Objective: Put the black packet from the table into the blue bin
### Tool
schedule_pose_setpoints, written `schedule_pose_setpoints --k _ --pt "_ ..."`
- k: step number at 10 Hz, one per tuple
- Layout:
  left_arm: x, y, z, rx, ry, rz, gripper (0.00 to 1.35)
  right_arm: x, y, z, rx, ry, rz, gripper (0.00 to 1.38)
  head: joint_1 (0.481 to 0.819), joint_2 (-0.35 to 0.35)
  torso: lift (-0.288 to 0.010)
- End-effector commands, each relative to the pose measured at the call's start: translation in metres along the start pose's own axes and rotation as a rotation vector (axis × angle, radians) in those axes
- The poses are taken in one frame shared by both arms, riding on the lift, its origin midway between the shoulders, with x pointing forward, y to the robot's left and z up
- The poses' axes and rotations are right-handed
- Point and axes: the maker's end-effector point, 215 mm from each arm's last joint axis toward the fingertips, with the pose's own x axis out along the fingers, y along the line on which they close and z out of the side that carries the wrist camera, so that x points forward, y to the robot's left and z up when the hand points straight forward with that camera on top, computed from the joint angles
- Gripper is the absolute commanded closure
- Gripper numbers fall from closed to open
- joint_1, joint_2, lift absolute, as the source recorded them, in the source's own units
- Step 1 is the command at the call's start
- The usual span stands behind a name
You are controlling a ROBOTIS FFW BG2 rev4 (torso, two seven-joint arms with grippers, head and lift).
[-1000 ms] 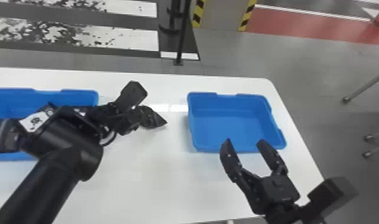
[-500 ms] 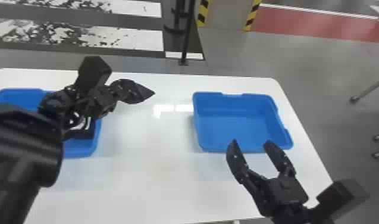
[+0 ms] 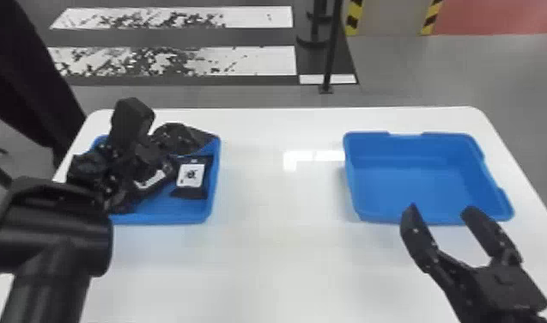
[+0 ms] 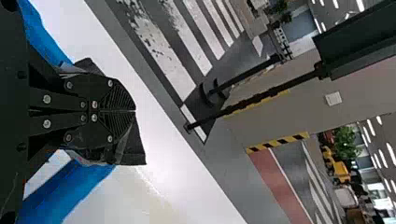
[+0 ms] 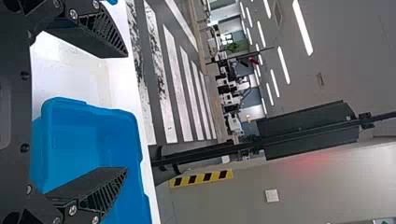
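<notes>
Over on the far left, a thick black shape (image 3: 23,73) slopes past the bench corner, and what it is I can't tell. Next in, the glossy, rounded black left arm (image 3: 55,232) crosses the near side of the blue plastic bin (image 3: 165,217) and hides much of its left half. And here's the left hand (image 3: 189,138), its ribbed black fingers drawn together, with the dark, shiny, crinkled black packet (image 3: 207,136) pinched between them! That packet pokes out past the fingers above the bin's far right corner; whether it touches the rim, I can't tell. Below it, inside, lies a flat black packet with a white square label (image 3: 190,176), close to the right wall.

Moving right, smooth white bench (image 3: 276,257) opens up, a broad stretch with a bright reflection, running to a rounded far corner. Behind its far edge, a slim black post (image 3: 333,47) rises from the grey floor near a striped floor panel (image 3: 169,60) with speckled white bands.

Further right sits a second blue bin (image 3: 414,180), shallow and smooth, its rim notched. At its near edge, the right hand (image 3: 441,209) has its flat fingers spread wide, nothing between them!
</notes>
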Motion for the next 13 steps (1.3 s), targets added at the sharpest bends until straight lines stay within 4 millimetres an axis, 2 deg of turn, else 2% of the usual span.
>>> schedule_pose_setpoints --k 1,2,3,5,6,9,11,12,13 --pt "-0.017 0.031 -0.024 0.030 0.032 0.080 0.81 0.000 0.000 0.000 0.000 0.000 0.000 0.15 0.695 0.067 -0.110" --pt "-0.027 0.043 -0.037 0.029 0.046 0.112 0.26 -0.001 0.000 -0.001 0.003 0.002 -0.001 0.15 0.695 0.098 -0.110" --pt "-0.031 0.046 -0.043 0.024 0.049 0.119 0.07 -0.001 0.000 -0.002 0.005 0.004 -0.001 0.15 0.695 0.118 -0.110" --pt "-0.042 0.038 -0.040 0.002 -0.010 0.108 0.15 -0.001 0.000 0.000 0.005 0.002 0.000 0.15 0.695 0.156 -0.110" --pt "-0.060 0.037 -0.041 -0.018 -0.044 0.121 0.16 -0.001 0.000 0.000 0.003 0.002 0.000 0.15 0.695 0.157 -0.110" --pt "-0.143 0.024 -0.036 -0.097 -0.174 0.207 0.16 -0.003 0.000 0.001 0.003 0.002 -0.002 0.15 0.695 0.172 -0.110" --pt "-0.205 0.017 -0.015 -0.178 -0.276 0.311 0.16 -0.005 -0.002 0.000 0.006 0.005 -0.006 0.15 0.695 0.202 -0.110" --pt "-0.224 0.010 -0.008 -0.231 -0.322 0.324 0.16 -0.005 -0.002 0.000 0.007 0.005 -0.007 0.15 0.695 0.216 -0.110" --pt "-0.234 0.001 -0.005 -0.269 -0.345 0.316 0.16 -0.006 -0.003 0.001 0.005 0.005 -0.008 0.15 0.695 0.216 -0.110"
